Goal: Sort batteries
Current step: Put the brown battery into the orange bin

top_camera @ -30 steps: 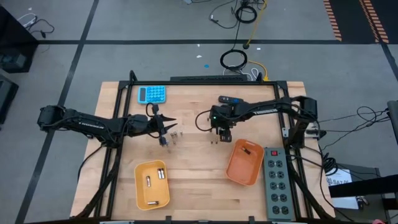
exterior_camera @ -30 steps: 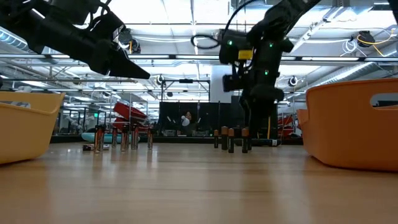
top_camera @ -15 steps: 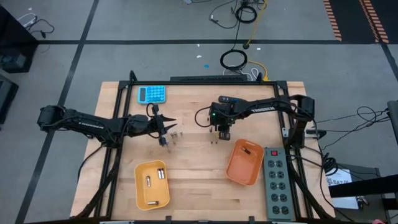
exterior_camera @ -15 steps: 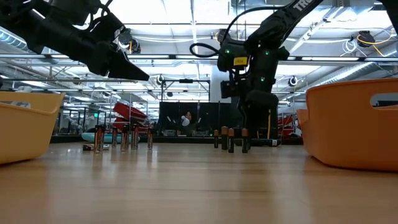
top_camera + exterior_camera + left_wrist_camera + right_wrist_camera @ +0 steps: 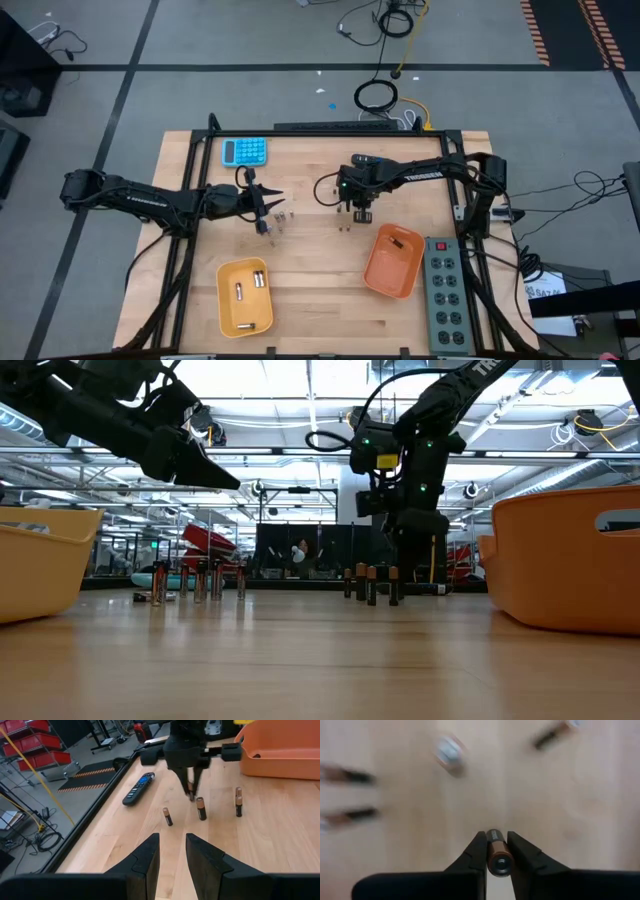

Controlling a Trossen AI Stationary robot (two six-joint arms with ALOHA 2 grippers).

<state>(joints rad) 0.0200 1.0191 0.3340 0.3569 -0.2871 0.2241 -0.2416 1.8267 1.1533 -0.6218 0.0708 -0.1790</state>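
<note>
- Right pincer (image 5: 496,851) points down at the surface (image 5: 320,290), clamped on one battery (image 5: 497,852) held upright between its fingers.
- Around that pincer, more batteries (image 5: 201,808) stand upright on the surface; the orange tray (image 5: 392,262) lies just beyond them.
- Left pincer (image 5: 172,851) hovers above a second group of batteries (image 5: 200,580), fingers slightly apart, gripping nothing.
- Yellow tray (image 5: 245,296), near the left pincer, holds a few batteries.

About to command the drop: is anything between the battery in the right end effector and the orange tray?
Nothing visible. The right end effector holds a battery above the standing batteries; bare wood lies between them and the orange tray. The left end effector waits apart.
</note>
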